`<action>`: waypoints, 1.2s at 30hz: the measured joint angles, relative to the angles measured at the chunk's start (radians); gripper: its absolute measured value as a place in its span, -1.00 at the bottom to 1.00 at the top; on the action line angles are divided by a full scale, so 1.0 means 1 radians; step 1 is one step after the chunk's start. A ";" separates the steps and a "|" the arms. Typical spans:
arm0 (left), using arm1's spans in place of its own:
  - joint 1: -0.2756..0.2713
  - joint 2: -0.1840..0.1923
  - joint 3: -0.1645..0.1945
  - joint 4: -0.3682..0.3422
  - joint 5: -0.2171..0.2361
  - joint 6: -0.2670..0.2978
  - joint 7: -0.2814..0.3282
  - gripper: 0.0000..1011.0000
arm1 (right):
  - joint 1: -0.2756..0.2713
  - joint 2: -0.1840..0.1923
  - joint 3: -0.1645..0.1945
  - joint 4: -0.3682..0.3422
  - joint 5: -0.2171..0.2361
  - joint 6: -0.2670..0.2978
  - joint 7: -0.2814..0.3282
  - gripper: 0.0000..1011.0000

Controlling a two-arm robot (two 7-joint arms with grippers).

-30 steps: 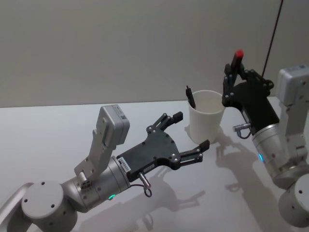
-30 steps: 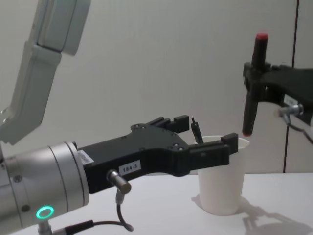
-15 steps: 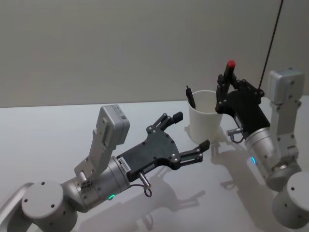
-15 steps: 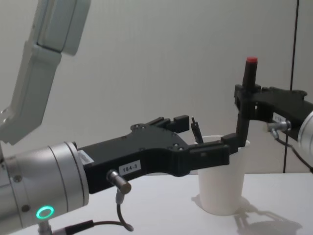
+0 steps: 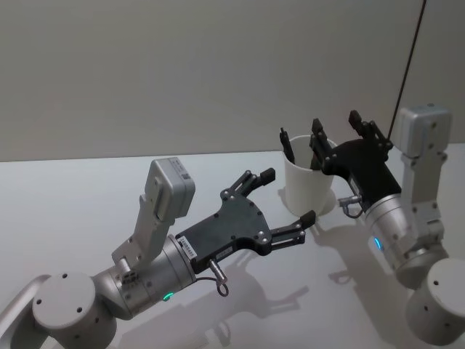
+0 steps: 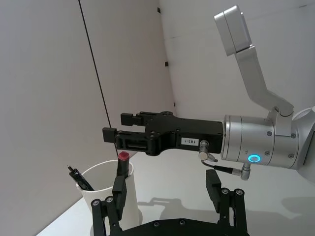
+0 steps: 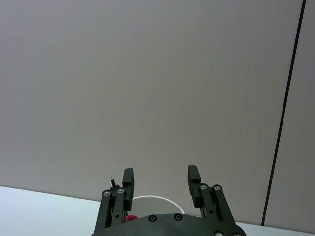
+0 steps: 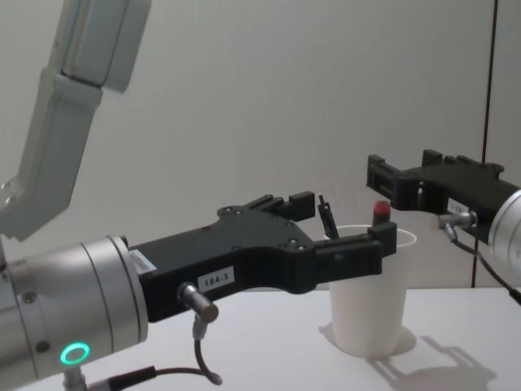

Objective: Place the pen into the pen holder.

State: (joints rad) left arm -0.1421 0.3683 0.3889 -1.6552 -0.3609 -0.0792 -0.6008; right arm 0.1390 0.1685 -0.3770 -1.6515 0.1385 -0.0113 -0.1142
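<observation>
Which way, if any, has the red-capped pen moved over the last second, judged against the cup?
Yes. The red-capped pen has dropped from the right gripper above the rim into the pen holder, only its cap showing.

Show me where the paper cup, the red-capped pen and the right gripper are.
pen holder (image 8: 368, 314), chest view, front wall of the cup.
red-capped pen (image 6: 123, 156), left wrist view, its red cap.
right gripper (image 6: 118, 127), left wrist view, between its open fingertips.
</observation>
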 joint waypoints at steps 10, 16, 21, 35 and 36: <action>0.000 0.000 0.000 0.000 0.000 0.000 0.000 0.98 | 0.001 -0.002 0.000 0.002 0.002 0.004 0.001 0.82; 0.000 0.000 0.000 0.000 0.000 0.000 0.000 0.98 | -0.003 0.000 0.005 -0.005 0.008 0.004 0.002 0.98; 0.000 0.000 0.000 0.000 0.000 0.000 0.000 0.98 | -0.009 0.005 0.011 -0.017 0.015 0.006 -0.002 0.98; -0.001 0.000 0.000 0.000 0.001 0.001 0.006 0.98 | -0.029 0.026 0.032 -0.047 0.032 0.017 -0.021 0.98; -0.001 0.000 0.001 0.000 0.002 0.001 0.009 0.98 | -0.032 0.029 0.035 -0.049 0.035 0.018 -0.016 0.98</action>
State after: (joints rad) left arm -0.1433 0.3683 0.3897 -1.6549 -0.3587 -0.0780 -0.5923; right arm 0.1073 0.1977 -0.3425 -1.7000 0.1733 0.0068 -0.1303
